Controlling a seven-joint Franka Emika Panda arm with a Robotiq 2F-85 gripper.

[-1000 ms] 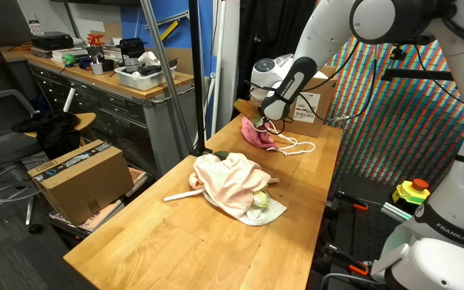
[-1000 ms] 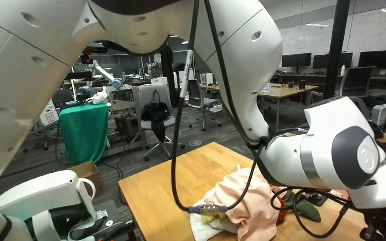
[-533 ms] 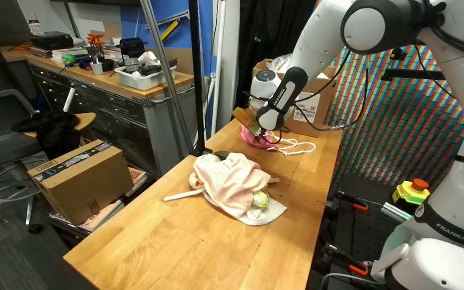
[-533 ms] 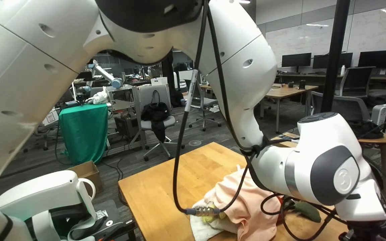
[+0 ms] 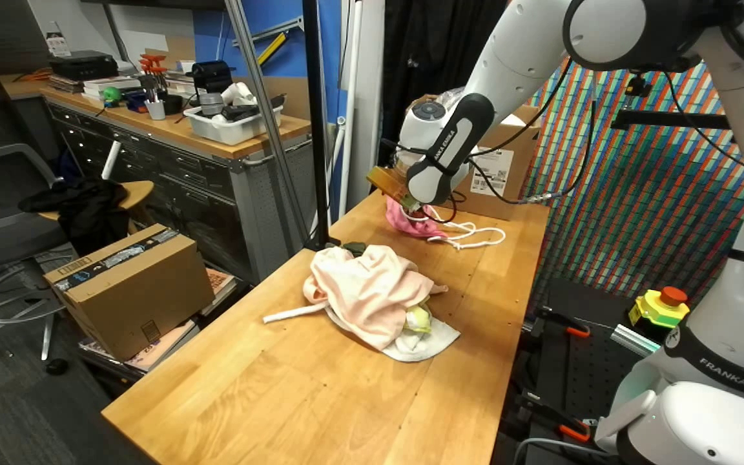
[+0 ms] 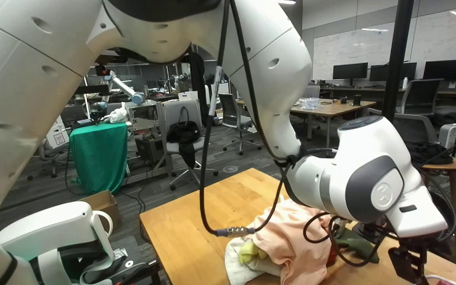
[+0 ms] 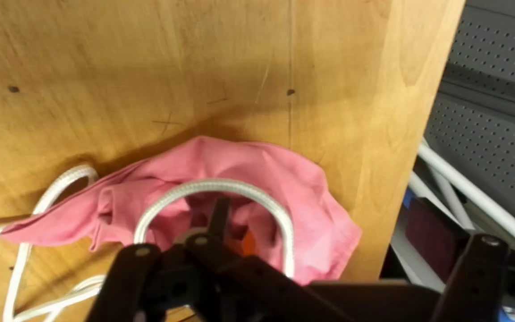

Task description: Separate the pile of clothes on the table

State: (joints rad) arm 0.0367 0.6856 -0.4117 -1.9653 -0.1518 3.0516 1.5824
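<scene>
In the wrist view my gripper [image 7: 327, 226] is open above a pink cloth [image 7: 284, 179], one finger over it and the other beyond the table edge. A white cord [image 7: 221, 184] from that cloth loops around the first finger in the picture; whether they touch I cannot tell. In an exterior view the arm partly covers the pink cloth [image 5: 404, 219]. The pile lies nearer the table's middle: a pale pink garment [image 5: 372, 290] over a white cloth [image 5: 433, 342], a yellow-green piece [image 5: 418, 318] and a dark green piece [image 6: 356, 242]. A red bit [image 6: 332, 255] peeks out beneath.
A cardboard box [image 5: 491, 181] stands at the table's far end, close to the wrist. A black post [image 5: 316, 129] rises at the table's [image 5: 320, 400] long edge. Black cable [image 6: 204, 178] hangs from the arm near the pile.
My gripper has opened and the pink cloth has settled a little lower on the table. The wrist dipped, rose slightly again and shifted a little toward the pile. The pile is unchanged.
</scene>
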